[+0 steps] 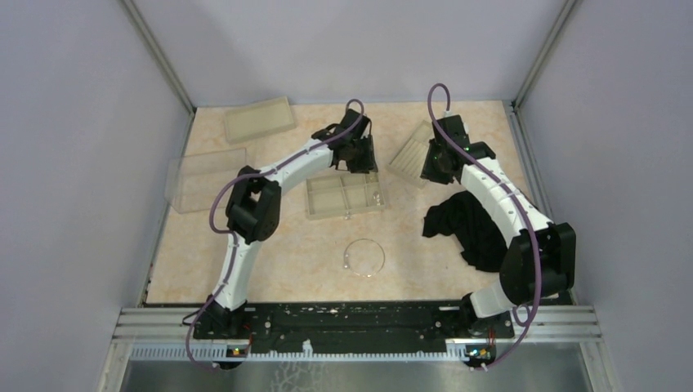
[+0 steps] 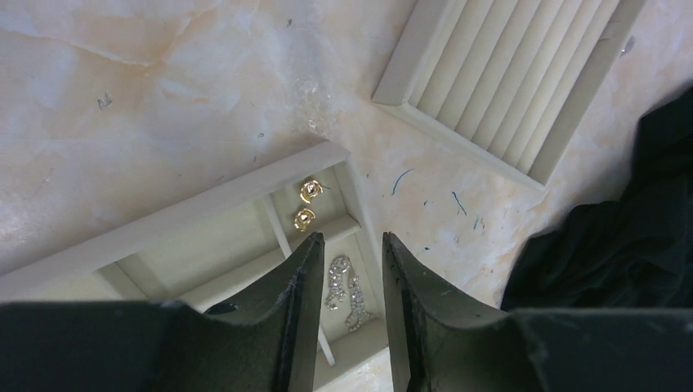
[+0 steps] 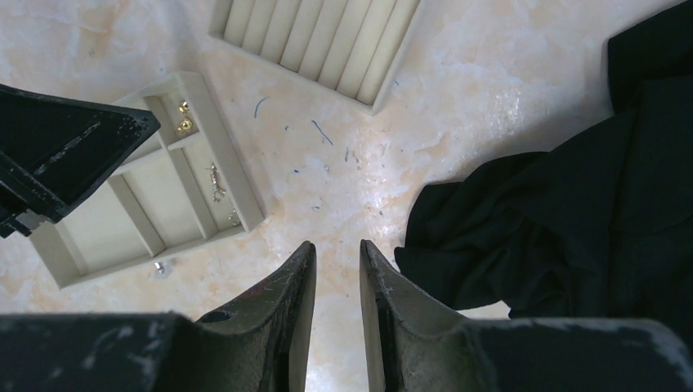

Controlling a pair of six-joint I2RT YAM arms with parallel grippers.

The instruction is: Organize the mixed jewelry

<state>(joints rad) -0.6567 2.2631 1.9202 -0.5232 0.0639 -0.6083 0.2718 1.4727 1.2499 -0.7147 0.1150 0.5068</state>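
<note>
Earrings (image 2: 306,204) and a silver piece (image 2: 347,294) lay in the tray (image 2: 204,211); I saw left claw (image 2: 351,245) and right claw (image 3: 337,249) parted, empty; wire hoop (image 1: 364,258), lower centre, not yet sorted.

Shiny gold metal earrings (image 2: 310,191), matt black cloth (image 3: 572,212) (creased), glossy marbled tabletop (image 2: 122,98)

The left arm (image 1: 239,265) and right arm (image 1: 490,184) share one build: white tubular links between bulky black joint housings. A thin purple cable (image 1: 213,211) runs along each, from black base (image 1: 214,322) to wrist. The left hand (image 2: 350,249) and right hand (image 3: 337,249) each carry two black wedge-shaped fingers (image 2: 298,306), their edges scuffed pale.
</note>
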